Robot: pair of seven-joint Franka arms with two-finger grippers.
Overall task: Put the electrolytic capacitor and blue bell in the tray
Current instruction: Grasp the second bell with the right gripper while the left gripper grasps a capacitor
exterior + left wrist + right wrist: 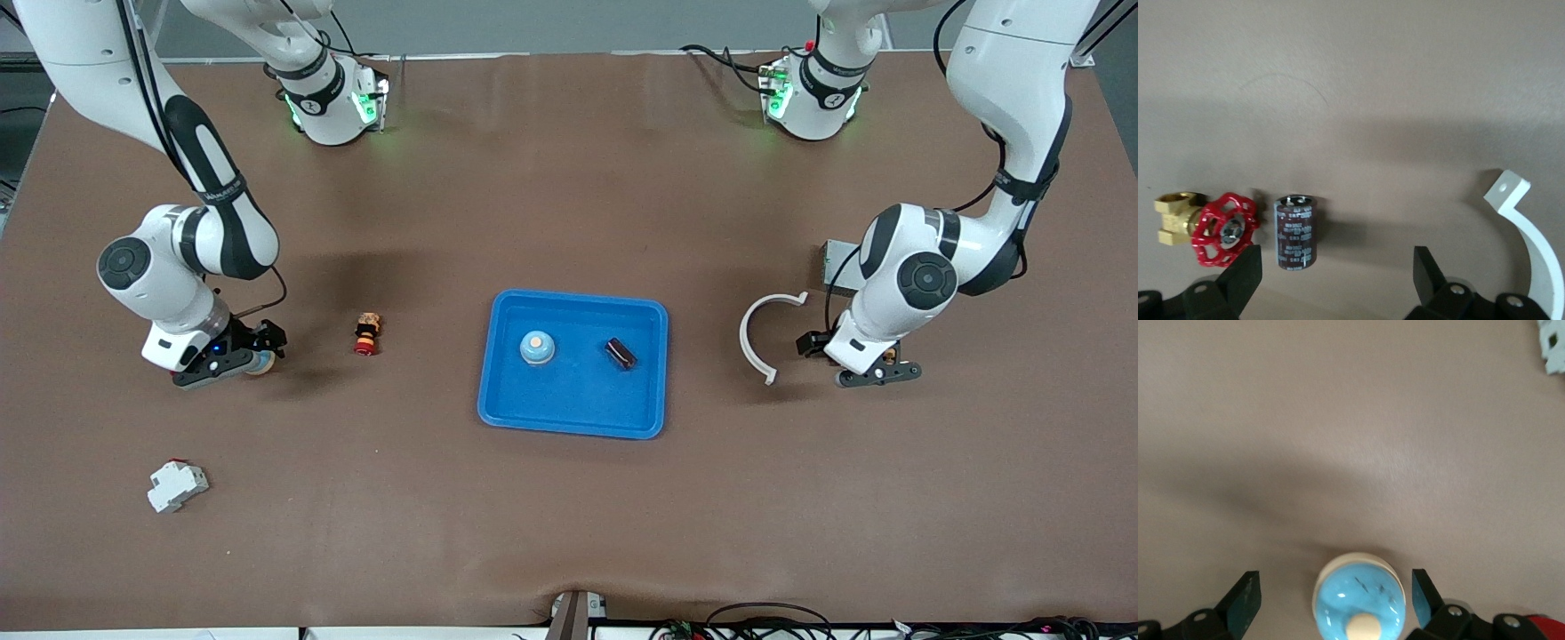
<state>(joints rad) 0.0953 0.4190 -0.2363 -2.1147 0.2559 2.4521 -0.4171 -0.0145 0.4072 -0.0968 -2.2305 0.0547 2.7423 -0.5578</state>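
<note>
The blue tray (507,391) lies mid-table and holds a blue bell (538,347) and a dark capacitor (621,353). My right gripper (233,363) is low over the table toward the right arm's end. It is open (1333,590), with a second blue bell (1359,597) on the table between its fingers, untouched. My left gripper (878,375) is low over the table toward the left arm's end and is open (1333,277). A second dark capacitor (1295,231) lies just off its fingertips, beside a red-handled brass valve (1221,228).
A white curved strip (760,333) lies beside the left gripper, between it and the tray; it also shows in the left wrist view (1531,253). A red and brass part (366,333) lies between the right gripper and the tray. A white breaker (177,485) lies nearer the camera.
</note>
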